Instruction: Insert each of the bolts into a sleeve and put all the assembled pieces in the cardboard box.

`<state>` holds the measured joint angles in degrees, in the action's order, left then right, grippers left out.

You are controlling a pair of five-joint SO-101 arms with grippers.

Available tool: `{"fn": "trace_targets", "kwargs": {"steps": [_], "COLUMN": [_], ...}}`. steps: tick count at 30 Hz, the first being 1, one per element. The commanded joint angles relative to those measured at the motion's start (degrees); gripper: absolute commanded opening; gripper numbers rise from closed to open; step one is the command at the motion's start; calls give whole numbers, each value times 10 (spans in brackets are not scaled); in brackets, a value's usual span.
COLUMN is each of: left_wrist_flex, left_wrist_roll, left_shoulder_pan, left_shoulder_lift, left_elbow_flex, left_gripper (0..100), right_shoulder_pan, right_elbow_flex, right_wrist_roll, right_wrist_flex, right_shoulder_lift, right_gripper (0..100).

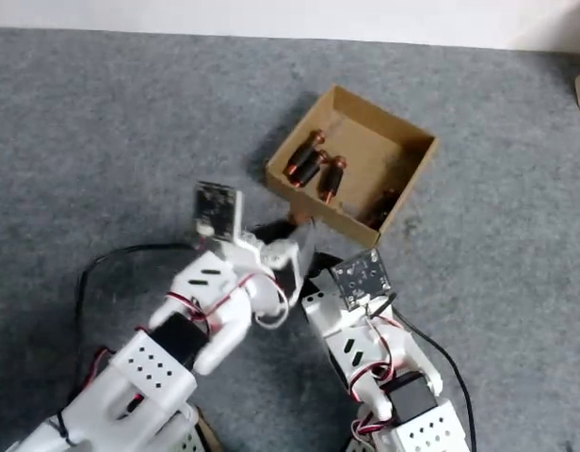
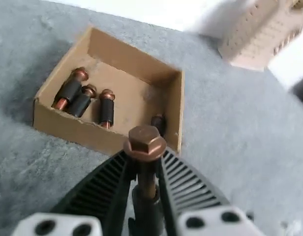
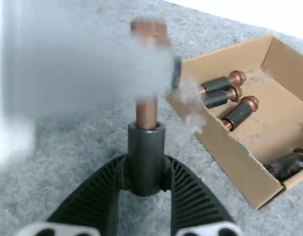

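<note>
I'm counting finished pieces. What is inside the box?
Four sleeved bolts: a group of three side by side near one corner of the box, and a fourth alone by another corner. The wall covers one end of the fourth and the floor beside it.

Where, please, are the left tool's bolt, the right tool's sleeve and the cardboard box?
bolt (image 2: 144, 141): left wrist view, on its hexagonal head.
sleeve (image 3: 145, 157): right wrist view, on its dark side wall.
cardboard box (image 1: 384, 125): high view, on the inner face of its far wall.
</note>
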<state>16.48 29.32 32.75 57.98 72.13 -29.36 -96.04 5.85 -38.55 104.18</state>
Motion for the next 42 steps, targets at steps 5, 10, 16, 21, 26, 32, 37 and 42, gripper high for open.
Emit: {"fn": "trace_targets", "kwargs": {"steps": [5,10,16,21,26,32,37,42], "left_wrist_flex": [29,161,275,288,285,284,275,193], "left_wrist_roll": [-84,-84,-84,-85,-86,-91,-145,-147], "left_shoulder_pan": [58,39,-65,-183,-242,-264,-279,-288], "left_shoulder_lift": [7,11,12,10,11,11,11,11], "left_elbow_flex": [34,34,34,37,89,116,127,167], "left_gripper": [217,207,207,204,204,204,203,181], "right_shoulder_pan": [15,16,64,98,108,110,127,139], "right_elbow_flex": [-44,-45,-45,-42,-41,-6,21,27], "right_wrist_roll": [-5,-4,-5,-4,-2,41,42,42], "right_wrist_flex": [3,3,6,29,79,93,100,124], "right_shoulder_lift": [12,12,12,11,7,6,5,-33], "right_gripper": [6,6,6,5,5,5,5,5]}}
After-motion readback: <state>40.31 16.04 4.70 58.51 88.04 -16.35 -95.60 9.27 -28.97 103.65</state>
